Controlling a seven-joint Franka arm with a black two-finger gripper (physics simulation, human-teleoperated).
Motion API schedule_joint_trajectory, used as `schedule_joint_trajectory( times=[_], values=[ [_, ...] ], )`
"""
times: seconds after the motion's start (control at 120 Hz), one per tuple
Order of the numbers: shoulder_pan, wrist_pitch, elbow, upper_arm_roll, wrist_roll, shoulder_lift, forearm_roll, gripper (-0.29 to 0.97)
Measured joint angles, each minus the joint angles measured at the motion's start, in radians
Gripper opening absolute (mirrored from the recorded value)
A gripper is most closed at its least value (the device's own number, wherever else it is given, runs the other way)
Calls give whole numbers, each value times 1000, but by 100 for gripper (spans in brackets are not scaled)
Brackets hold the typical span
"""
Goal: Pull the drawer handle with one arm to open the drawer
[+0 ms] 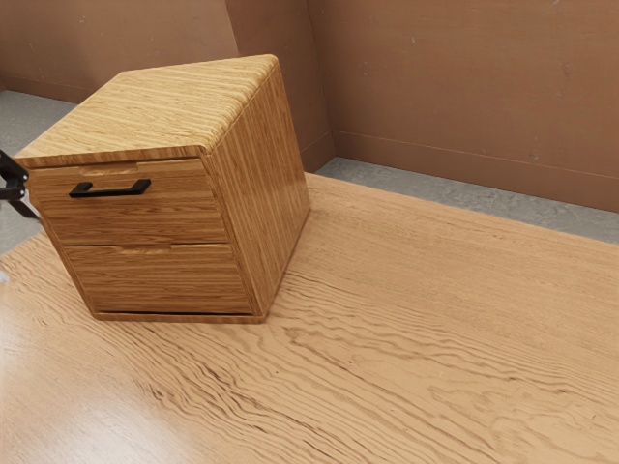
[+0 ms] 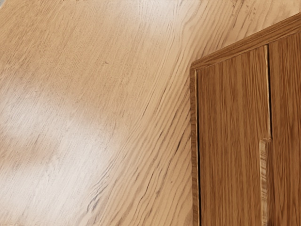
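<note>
A boxy wood-grain cabinet's (image 1: 263,184) top drawer (image 1: 145,215) carries a slim black bar handle (image 1: 109,188).

Soft, even light falls from above. The glossy light-brown wooden tabletop (image 1: 416,319) shows pale glare patches near the striped light-wood two-drawer cabinet (image 1: 193,174), whose top is brightest, its side slightly shaded.

looked like a bare test room more than a home tbh, plain brown walls (image 1: 464,77), flat grey floor (image 1: 503,203), one big wood-grain table (image 1: 435,367), a lone two-drawer wooden cabinet (image 1: 164,106) parked on it, everything had that rendered, showroom-clean look
</note>
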State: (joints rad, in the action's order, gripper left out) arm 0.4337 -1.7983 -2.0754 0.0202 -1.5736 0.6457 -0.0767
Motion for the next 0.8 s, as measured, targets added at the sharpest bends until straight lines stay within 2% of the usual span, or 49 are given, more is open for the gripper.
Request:
schedule_joint_trajectory(
  times=[0.358,0.8],
  values=[
    [19,-84,9,24,-146,-52,-7,68],
    [8,-195,16,52,-237,-121,-12,68]
  ],
)
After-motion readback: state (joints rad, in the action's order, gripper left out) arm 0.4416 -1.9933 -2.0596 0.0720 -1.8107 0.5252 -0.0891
